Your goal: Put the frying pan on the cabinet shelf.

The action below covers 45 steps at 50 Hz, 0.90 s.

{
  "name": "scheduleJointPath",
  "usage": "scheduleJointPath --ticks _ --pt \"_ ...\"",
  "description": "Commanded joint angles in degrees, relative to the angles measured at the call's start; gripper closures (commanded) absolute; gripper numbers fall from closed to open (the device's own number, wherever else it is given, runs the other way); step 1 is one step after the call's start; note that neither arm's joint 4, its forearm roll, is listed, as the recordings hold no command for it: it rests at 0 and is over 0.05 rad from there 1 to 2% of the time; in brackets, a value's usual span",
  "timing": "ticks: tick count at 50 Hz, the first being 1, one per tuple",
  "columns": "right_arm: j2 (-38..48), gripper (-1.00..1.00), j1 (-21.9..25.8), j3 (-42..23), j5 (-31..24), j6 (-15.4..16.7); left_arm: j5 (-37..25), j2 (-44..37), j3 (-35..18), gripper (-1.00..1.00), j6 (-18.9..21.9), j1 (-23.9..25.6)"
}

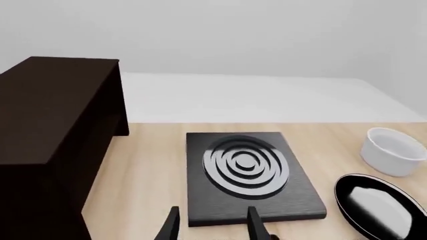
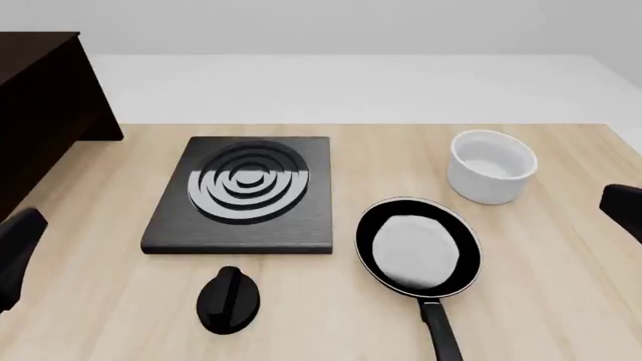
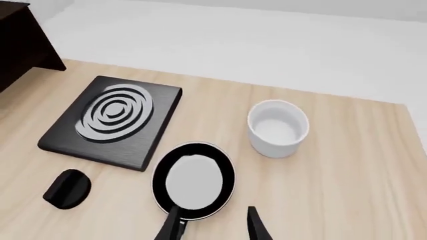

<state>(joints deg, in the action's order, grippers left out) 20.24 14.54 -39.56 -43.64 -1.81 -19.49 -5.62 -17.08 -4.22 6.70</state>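
The frying pan point(image 2: 419, 248) lies flat on the pale tabletop, right of centre, with its long handle point(image 2: 441, 338) pointing toward the near edge. It also shows in the right wrist view point(image 3: 193, 180) and at the edge of the left wrist view point(image 1: 377, 205). The dark cabinet point(image 2: 40, 98) stands at the far left; its flat top board point(image 1: 60, 100) shows in the left wrist view. My left gripper point(image 1: 213, 227) is open and empty, off to the left of the stove plate. My right gripper point(image 3: 215, 227) is open and empty, off to the right of the pan.
A black square stove plate point(image 2: 243, 192) with grey rings lies left of the pan. A white bowl-like pot point(image 2: 491, 165) stands behind the pan. A small black knob-like object point(image 2: 228, 298) lies near the front. Arm parts show at the left edge point(image 2: 15, 241) and right edge point(image 2: 624, 207).
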Motion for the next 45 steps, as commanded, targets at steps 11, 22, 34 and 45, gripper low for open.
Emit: scheduleJointPath --ticks 11,22,34,45 --pt "10.27 -1.00 10.90 -4.88 -14.28 -13.73 -2.72 -2.16 -2.70 -1.00 -1.19 2.36" --pt "14.89 -1.00 11.22 -4.03 -17.01 -10.37 -2.77 -1.99 -1.88 -1.00 -2.36 4.00" --pt "19.61 -1.00 12.96 2.22 -9.86 -11.17 -2.59 -1.72 -0.89 -1.00 -2.65 4.89" --pt "26.16 -1.00 15.16 4.07 -3.01 -11.16 -1.84 -2.24 -0.45 -1.00 -2.75 4.90"
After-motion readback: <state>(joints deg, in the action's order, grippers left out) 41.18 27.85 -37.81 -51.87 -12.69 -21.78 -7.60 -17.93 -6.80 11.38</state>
